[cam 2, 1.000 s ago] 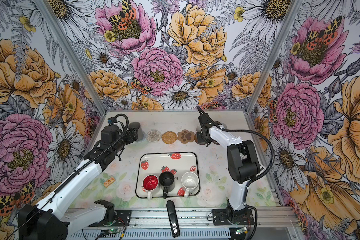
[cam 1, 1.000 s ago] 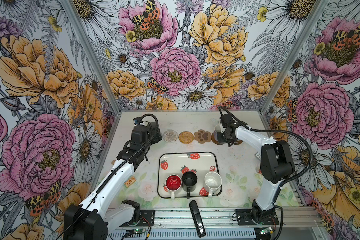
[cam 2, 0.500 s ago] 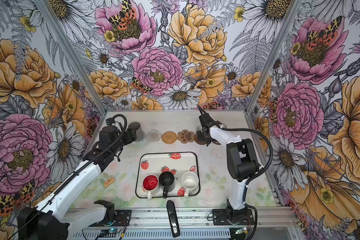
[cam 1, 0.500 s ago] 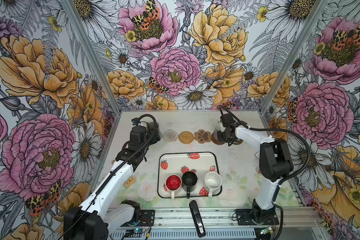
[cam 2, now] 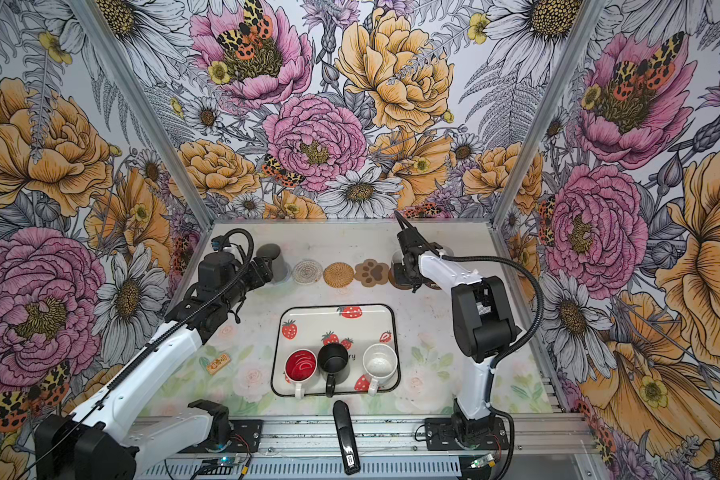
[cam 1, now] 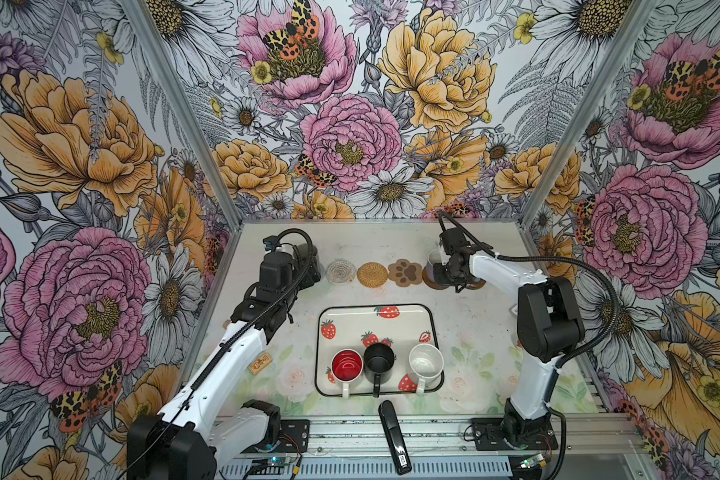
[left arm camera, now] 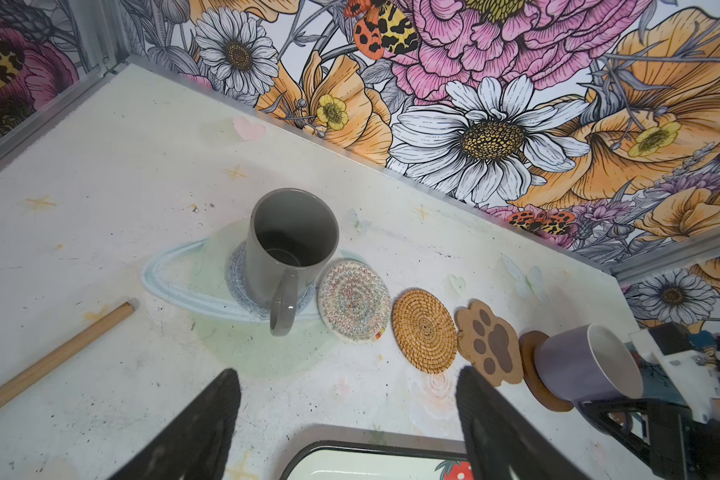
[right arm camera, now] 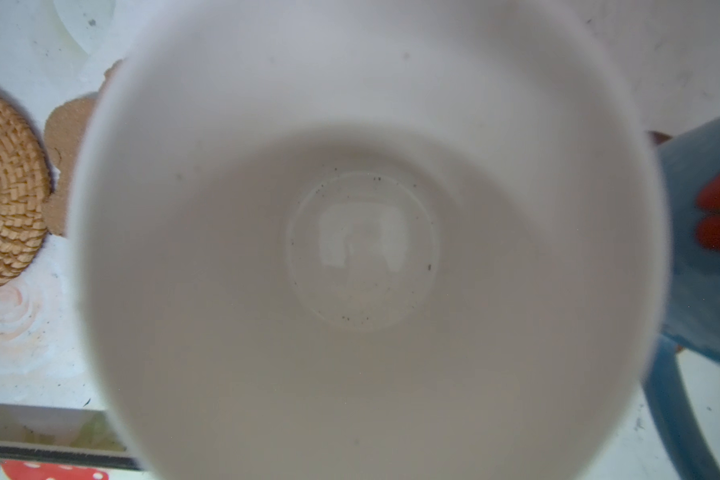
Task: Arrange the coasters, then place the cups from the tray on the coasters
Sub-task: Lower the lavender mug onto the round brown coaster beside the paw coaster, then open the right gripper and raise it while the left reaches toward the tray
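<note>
The right gripper (cam 1: 446, 275) seems to be pinching the tilted lavender handled mug (left arm camera: 574, 365); the left gripper (left arm camera: 348, 374) is hanging wide open, empty.

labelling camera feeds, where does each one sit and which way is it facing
Top views: high above the front edge, looking down over the whole table; left arm and right arm show.
Left wrist: on the left arm, facing the grey mug and coaster row; the open left gripper shows.
Right wrist: looking straight into the lavender mug; no gripper shows.
Shared: both wrist views show the rattan coaster and lavender mug.
</note>
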### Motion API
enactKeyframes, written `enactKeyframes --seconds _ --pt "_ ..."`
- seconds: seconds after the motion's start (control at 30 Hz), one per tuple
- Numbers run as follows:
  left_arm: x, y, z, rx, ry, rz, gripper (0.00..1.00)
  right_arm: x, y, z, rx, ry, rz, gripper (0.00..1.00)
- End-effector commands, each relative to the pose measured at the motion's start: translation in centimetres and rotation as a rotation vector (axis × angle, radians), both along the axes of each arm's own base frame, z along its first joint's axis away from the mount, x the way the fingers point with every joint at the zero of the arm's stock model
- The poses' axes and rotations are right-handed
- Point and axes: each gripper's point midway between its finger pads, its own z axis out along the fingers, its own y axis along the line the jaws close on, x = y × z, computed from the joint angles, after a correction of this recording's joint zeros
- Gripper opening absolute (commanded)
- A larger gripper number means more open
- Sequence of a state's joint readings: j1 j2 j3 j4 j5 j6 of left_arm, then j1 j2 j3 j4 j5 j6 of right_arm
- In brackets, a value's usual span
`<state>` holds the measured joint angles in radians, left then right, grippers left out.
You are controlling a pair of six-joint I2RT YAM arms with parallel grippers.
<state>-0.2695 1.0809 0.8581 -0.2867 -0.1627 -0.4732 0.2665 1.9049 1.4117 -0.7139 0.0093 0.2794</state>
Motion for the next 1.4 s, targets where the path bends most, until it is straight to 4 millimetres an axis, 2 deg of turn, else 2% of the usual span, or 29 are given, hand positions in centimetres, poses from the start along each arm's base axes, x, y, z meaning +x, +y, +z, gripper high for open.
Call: enactKeyframes --seconds 0.0,0.7,1.03,1.1,1.2,1.37 --pt "-0.1 0.3 0.5 -0.021 -0.020 0.009 0.83 2.6 0.0 1.8 0.026 -0.093 -0.028 0.00" --pt "-0.2 0.4 0.4 -0.021 -0.018 0.010 0.83 2.3 -0.2 1.4 0.047 -0.079 -0.045 0.00" --pt "-0.3 0.5 0.7 -0.023 -0.024 0.011 0.83 1.9 -0.1 1.6 0.060 -0.079 -0.053 0.35" --pt "-0.4 0.5 0.6 -0.022 -0.024 0.011 0.83 1.8 -0.2 1.7 0.058 -0.081 -0.057 0.50" --pt "-0.4 0.6 0.6 -0.021 -0.023 0.012 0.83 1.5 -0.5 2.2 0.052 -0.092 -0.069 0.64" --pt "-0.6 0.7 0.8 -0.024 -0.029 0.014 0.83 0.6 -0.8 3.9 0.061 -0.123 -0.079 0.69"
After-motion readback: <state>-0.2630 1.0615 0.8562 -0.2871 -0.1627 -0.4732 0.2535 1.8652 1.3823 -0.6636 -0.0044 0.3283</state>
